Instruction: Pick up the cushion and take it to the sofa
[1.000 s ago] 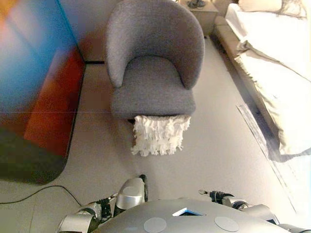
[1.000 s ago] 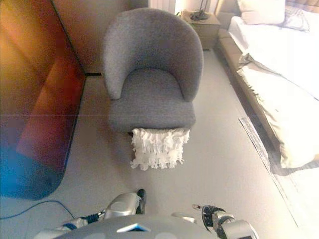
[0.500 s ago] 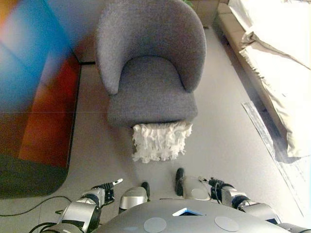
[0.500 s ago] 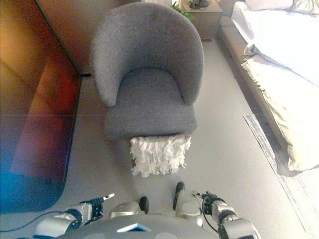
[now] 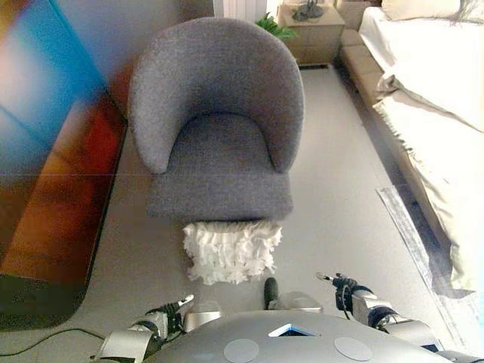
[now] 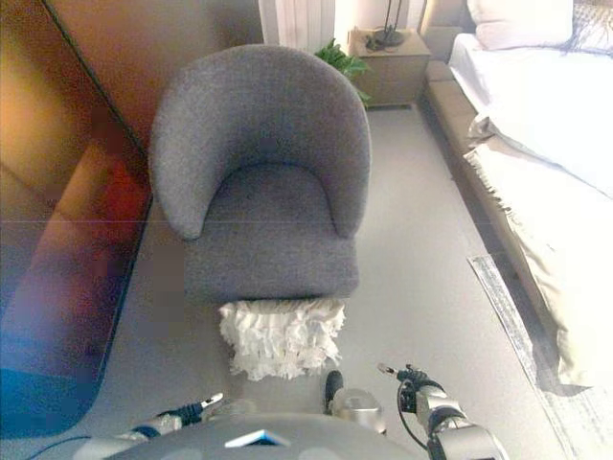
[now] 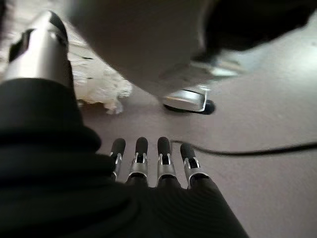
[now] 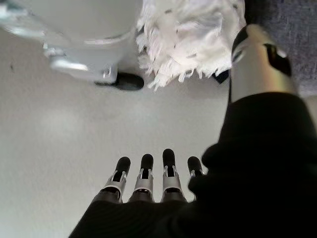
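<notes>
A grey armchair on a pale grey floor (image 5: 340, 204) fills the middle of the frame. Down the left side runs a glossy dark panel (image 5: 45, 151) with blue, orange and red reflections. Along the right edge stands a bed (image 6: 546, 125) with white, rumpled bedding and a pillow (image 6: 517, 21) in the upper right corner. At top centre sits a wooden nightstand (image 6: 391, 65) with a green plant (image 6: 337, 59) beside it. A strip of rug (image 5: 412, 242) lies at lower right.
</notes>
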Controlling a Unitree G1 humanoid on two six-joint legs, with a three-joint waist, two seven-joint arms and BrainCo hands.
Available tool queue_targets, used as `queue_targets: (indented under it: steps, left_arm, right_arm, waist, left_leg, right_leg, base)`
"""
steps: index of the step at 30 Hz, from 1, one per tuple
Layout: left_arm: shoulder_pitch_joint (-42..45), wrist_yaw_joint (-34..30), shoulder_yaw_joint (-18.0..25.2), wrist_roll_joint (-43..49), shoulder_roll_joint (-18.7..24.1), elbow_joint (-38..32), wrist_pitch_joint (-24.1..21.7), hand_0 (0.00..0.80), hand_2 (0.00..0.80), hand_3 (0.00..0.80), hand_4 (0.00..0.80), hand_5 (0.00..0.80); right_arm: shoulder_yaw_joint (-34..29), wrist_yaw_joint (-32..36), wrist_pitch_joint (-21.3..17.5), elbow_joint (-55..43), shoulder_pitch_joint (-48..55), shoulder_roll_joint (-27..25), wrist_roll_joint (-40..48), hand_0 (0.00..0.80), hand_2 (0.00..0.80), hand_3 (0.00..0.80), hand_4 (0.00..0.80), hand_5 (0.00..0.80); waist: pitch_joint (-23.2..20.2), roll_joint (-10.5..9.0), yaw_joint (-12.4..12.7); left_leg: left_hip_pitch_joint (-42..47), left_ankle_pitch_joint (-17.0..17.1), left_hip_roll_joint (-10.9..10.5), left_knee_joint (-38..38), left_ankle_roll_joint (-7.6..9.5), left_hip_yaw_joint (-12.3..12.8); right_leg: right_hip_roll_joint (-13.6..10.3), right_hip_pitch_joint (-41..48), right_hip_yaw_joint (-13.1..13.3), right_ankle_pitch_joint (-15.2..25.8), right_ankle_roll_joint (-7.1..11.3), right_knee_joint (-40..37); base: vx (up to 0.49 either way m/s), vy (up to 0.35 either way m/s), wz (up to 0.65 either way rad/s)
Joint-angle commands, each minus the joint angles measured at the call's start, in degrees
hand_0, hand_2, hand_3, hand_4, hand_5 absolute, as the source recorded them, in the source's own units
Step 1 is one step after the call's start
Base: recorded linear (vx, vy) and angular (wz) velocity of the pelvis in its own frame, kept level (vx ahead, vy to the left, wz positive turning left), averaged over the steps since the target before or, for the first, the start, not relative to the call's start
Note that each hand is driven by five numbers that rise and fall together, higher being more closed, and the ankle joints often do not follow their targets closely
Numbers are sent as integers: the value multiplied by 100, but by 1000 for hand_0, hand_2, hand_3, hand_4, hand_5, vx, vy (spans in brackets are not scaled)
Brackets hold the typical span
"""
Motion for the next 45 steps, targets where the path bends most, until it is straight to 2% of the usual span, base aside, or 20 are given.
queue_targets:
  steps: [1, 3, 5, 8, 14, 19, 20, 21, 24, 27, 30, 39, 42, 45]
  left_arm:
    - [-157, 210, -182, -355, -7, 58, -40, 0, 0, 0, 0, 0]
    - [-140, 275, -69, -559, -11, 65, -52, 0, 0, 0, 0, 0]
    - [-94, 351, 93, -670, -7, 55, -21, 0, 0, 0, 0, 0]
    - [-54, 451, 240, -728, -12, 89, -11, 0, 0, 0, 0, 0]
    - [-121, 695, 271, -854, -12, 38, 65, 0, 0, 0, 0, 0]
    - [-431, 804, 164, -1037, 203, -59, 11, 0, 0, 0, 0, 0]
    - [-581, 765, 72, -1101, 417, -58, 71, 0, 0, 0, 0, 0]
    - [-705, 735, 94, -1093, 576, -44, 57, 0, 0, 0, 0, 0]
    - [-870, 805, 129, -1250, 654, -121, -195, 0, 0, 0, 0, 0]
    - [-841, 897, 78, -1529, 569, -460, -469, 0, 0, 0, 0, 0]
    - [-826, 999, -55, -1691, 474, -855, -623, 0, 0, 0, 0, 0]
    - [-1228, 964, -261, -1757, 388, -1143, -937, 0, 0, 0, 0, 0]
    - [-1328, 892, -354, -1646, 360, -1185, -1088, 0, 0, 0, 0, 0]
    - [-1393, 894, -461, -1466, 365, -1361, -1399, 0, 0, 0, 0, 0]
  right_arm:
    - [1, -89, -21, 194, -323, -133, 105, 0, 0, 0, 0, 0]
    - [-7, -144, -34, 233, -302, -123, 189, 0, 0, 0, 0, 0]
    - [-43, -161, -76, 262, -267, -94, 177, 0, 0, 0, 0, 0]
    - [-48, -248, -214, 268, -177, -39, 12, 0, 0, 0, 0, 0]
    - [74, -824, -389, 128, -296, -116, -471, 0, 0, 0, 0, 0]
    - [323, -1234, -476, -134, -701, -192, -615, 0, 0, 0, 0, 0]
    - [-37, -739, -668, 93, -879, -551, -804, 0, 0, 0, 0, 0]
    - [-31, -626, -856, 119, -912, -668, -770, 0, 0, 0, 0, 0]
    - [395, -1126, -1217, -308, -871, -515, -812, 0, 0, 0, 0, 0]
    - [686, -1726, -1100, -1213, -777, -446, -1039, 0, 0, 0, 0, 0]
    - [736, -2096, -1111, -1791, -696, -569, -1359, 0, 0, 0, 0, 0]
    - [837, -2417, -1369, -1623, -1178, -864, -1381, 0, 0, 0, 0, 0]
    - [873, -2538, -1424, -1603, -1308, -899, -1429, 0, 0, 0, 0, 0]
    - [952, -2661, -1309, -1793, -1426, -937, -1521, 0, 0, 0, 0, 0]
  waist:
    - [182, 113, 100]
    - [208, 189, 162]
    - [157, 165, 159]
    - [54, 175, 115]
    - [83, 223, 89]
    - [481, 256, 108]
    - [589, 203, 130]
    - [722, 148, 160]
    - [1118, 131, 95]
    - [1481, 165, 15]
    - [1741, 206, -58]
    - [2299, 310, -29]
    - [2376, 339, -39]
    - [2376, 354, -73]
  left_leg:
    - [-28, 636, -246, -1342, 405, 387]
    - [-137, 940, -249, -1669, 292, 257]
    - [77, 712, -315, -1917, 363, 204]
    - [358, 628, -338, -2181, 378, 163]
    - [381, 485, -291, -2054, 356, 302]
    - [126, 479, -321, -2041, 507, 428]
    - [28, 467, -305, -1999, 526, 464]
    - [-115, 477, -302, -1930, 558, 486]
    - [-513, 515, -323, -1836, 663, 534]
    - [-1006, 573, -304, -1665, 668, 645]
    - [-1459, 579, -396, -1527, 651, 613]
    - [-2355, 640, -554, -1196, 577, 437]
    - [-2566, 650, -612, -1172, 614, 437]
    - [-2855, 660, -616, -1109, 628, 501]
  right_leg:
    - [-314, 147, -169, -188, 584, 154]
    - [-219, 304, -224, -326, 525, 133]
    - [-266, 332, -289, -382, 530, 142]
    - [-245, 376, -340, -437, 521, 166]
    - [-269, 332, -439, -592, 517, 365]
    - [-404, -160, -412, -568, 674, 739]
    - [-415, -288, -386, -575, 732, 861]
    - [-454, -422, -390, -516, 801, 932]
    - [-458, -962, -352, -507, 840, 1298]
    - [-482, -1555, -419, -481, 839, 1562]
    - [-514, -1847, -245, -327, 805, 1358]
    - [-632, -2645, -282, -208, 786, 1417]
    - [-698, -2914, -279, -138, 819, 1449]
    - [-690, -3263, -268, -119, 841, 1584]
  base:
    - [119, 28, 20]
    - [134, 40, 28]
    - [147, 67, 18]
    - [176, 49, 11]
    - [151, 90, 9]
    - [-6, 94, 1]
    - [-90, -31, -1]
    - [-94, -67, 5]
    - [-197, 8, 4]
    - [-245, 69, -9]
    - [-165, 49, -17]
    - [-84, 11, -3]
    - [-20, 47, 2]
    - [-6, 56, -1]
